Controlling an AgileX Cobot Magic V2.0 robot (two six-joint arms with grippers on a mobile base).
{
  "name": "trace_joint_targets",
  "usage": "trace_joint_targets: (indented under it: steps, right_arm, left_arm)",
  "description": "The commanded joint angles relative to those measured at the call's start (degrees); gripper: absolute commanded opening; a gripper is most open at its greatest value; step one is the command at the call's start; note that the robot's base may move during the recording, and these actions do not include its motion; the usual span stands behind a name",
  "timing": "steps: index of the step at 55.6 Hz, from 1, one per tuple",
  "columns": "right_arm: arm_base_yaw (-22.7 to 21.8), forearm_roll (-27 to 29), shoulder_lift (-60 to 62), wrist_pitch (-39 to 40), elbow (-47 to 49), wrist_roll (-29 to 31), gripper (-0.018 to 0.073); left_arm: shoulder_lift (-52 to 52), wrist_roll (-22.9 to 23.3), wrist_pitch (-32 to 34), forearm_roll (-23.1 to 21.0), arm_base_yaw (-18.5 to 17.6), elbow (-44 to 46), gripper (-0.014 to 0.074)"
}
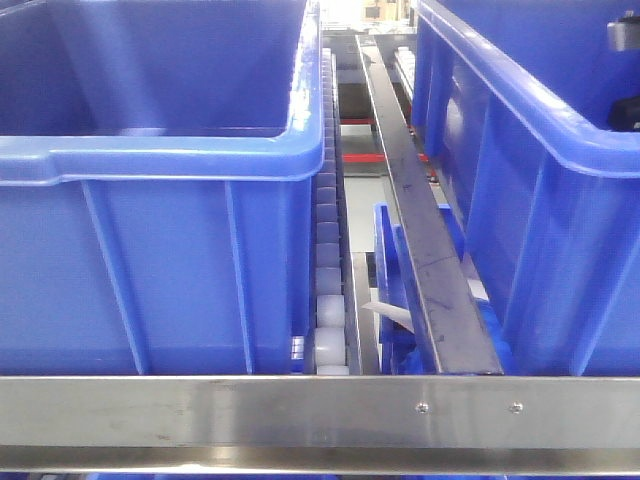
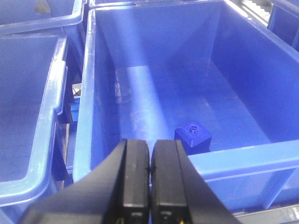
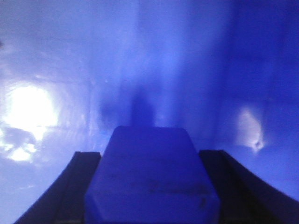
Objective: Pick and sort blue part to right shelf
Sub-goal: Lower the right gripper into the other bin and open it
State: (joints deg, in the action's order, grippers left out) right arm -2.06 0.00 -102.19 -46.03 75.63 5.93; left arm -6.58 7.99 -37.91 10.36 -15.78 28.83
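In the right wrist view the blue part (image 3: 149, 182) fills the space between my right gripper's (image 3: 149, 156) dark fingers (image 3: 74, 186), which are shut on its two sides. It hangs inside a blue bin, close to the glossy blue wall (image 3: 154, 70). My left gripper (image 2: 150, 145) is shut with nothing in it, above the near rim of a large blue bin (image 2: 243, 156). A small blue block (image 2: 193, 135) with a round mark on top lies on that bin's floor. The right shelf shows its steel front rail (image 1: 300, 405) with two screws.
Two big blue bins (image 1: 150, 160) (image 1: 540, 150) stand on the shelf, with a white roller track (image 1: 328, 250) and a steel divider bar (image 1: 420, 230) between them. More blue bins (image 2: 28, 107) stand to the left in the left wrist view.
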Motion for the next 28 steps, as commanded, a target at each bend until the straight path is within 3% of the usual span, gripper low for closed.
trace_joint_targets:
  steps: [1, 5, 10, 28]
  right_arm:
    - [-0.3, -0.4, 2.7, 2.8, 2.1, 0.6, 0.0442]
    - [-0.3, -0.4, 2.7, 2.8, 2.1, 0.6, 0.0558]
    - [-0.3, -0.4, 3.0, 2.4, 2.1, 0.6, 0.063]
    - [-0.2, 0.0, 13.2, 2.2, 1.2, 0.6, 0.062]
  left_arm:
    - [-0.7, 0.5, 4.3, 0.5, -0.2, 1.4, 0.0125]
    - [-0.7, 0.5, 4.0, 0.5, -0.2, 1.4, 0.0125]
    - [-0.7, 0.5, 3.9, 0.5, -0.2, 1.4, 0.0125]
    - [-0.7, 0.5, 3.9, 0.5, -0.2, 1.4, 0.0125]
